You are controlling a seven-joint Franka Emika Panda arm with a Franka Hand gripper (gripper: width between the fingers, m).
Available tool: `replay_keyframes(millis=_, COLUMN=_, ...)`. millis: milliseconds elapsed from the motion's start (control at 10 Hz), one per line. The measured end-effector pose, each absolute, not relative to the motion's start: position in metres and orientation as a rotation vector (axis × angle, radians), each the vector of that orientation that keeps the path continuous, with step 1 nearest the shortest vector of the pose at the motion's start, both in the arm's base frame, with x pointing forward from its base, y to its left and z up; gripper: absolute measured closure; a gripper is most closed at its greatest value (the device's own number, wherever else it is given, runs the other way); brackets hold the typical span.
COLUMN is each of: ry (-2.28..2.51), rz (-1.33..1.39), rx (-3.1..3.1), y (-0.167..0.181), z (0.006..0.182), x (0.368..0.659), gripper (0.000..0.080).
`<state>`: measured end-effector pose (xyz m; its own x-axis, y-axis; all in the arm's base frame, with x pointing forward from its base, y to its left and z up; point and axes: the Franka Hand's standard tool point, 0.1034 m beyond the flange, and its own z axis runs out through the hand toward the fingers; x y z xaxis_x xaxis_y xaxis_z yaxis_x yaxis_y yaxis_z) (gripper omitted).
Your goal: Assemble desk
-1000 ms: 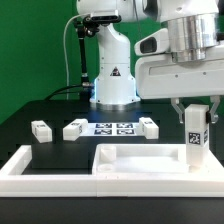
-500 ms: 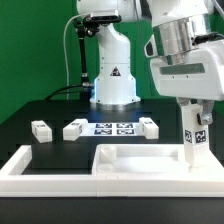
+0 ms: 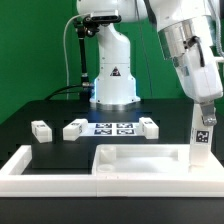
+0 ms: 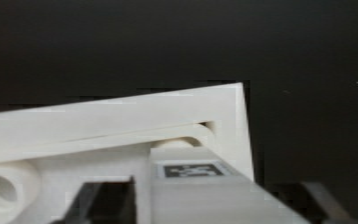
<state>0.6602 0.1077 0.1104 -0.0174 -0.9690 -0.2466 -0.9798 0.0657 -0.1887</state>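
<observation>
White leg [image 3: 200, 145] is standing upright in a corner of the tabletop [image 3: 130, 160], at the exterior view's right. The claw [image 3: 206, 118] is straddling it, fingers apart.

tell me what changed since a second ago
The gripper twisted round over the leg and tilted toward the exterior view's right. Whether it has let go of the leg cannot be told. The leg stayed upright at the corner of the tabletop. The three loose legs and the marker board did not move.
</observation>
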Motion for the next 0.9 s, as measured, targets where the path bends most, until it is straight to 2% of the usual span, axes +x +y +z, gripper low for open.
replay_keyframes(millis=100, ry=1.829, rz=0.040, rx=-2.193, y=0.108, z=0.110, x=0.656, gripper=0.0275)
replay_keyframes(millis=200, ry=1.557, rz=0.023, rx=-2.438, y=0.111, z=0.112, x=0.656, gripper=0.0176)
replay_keyframes(millis=600, ry=0.959, rz=-0.019, rx=-2.766, y=0.112, z=0.112, x=0.654, gripper=0.0151)
replay_keyframes(millis=800, ry=0.312, rz=-0.068, rx=-2.979, y=0.097, z=0.116, x=0.663, gripper=0.0150)
replay_keyframes(millis=900, ry=0.188, rz=-0.071, rx=-2.990, y=0.088, z=0.113, x=0.663, gripper=0.0150)
